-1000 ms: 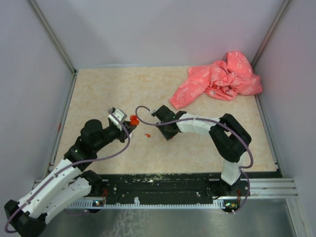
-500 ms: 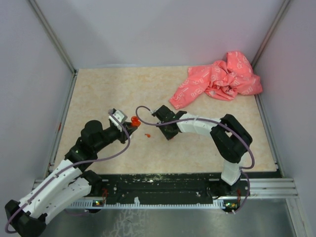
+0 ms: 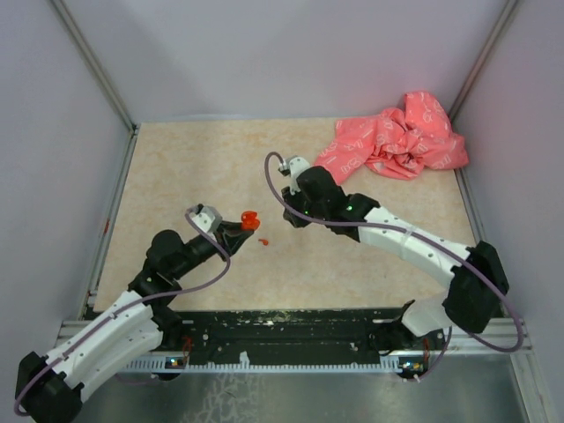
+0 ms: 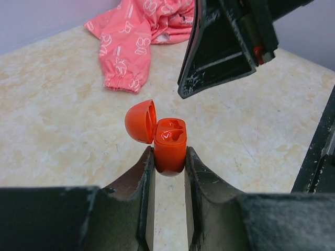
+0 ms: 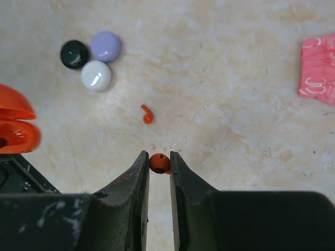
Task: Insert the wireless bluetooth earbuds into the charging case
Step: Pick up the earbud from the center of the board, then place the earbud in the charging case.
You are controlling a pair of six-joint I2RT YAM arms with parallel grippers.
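Right claw [image 5: 159, 158] pinches one red earbud [image 5: 159, 163] at its tips. A second earbud [image 5: 147, 114] lies just ahead on the table [image 5: 225, 104], with three round discs [image 5: 96, 76] beyond, leftward. Left claw [image 4: 168, 159] clamps the single open charging case [image 4: 170, 137].

I am working in a robot test lab, not a home. My left arm [image 3: 106, 330] and right arm [image 3: 405, 242] are bolted to a metal rail [image 3: 493, 333] at the near edge of a tan table [image 3: 176, 167]. Plain pale walls [image 3: 291, 53] with metal corner strips [image 3: 94, 62] box it in.
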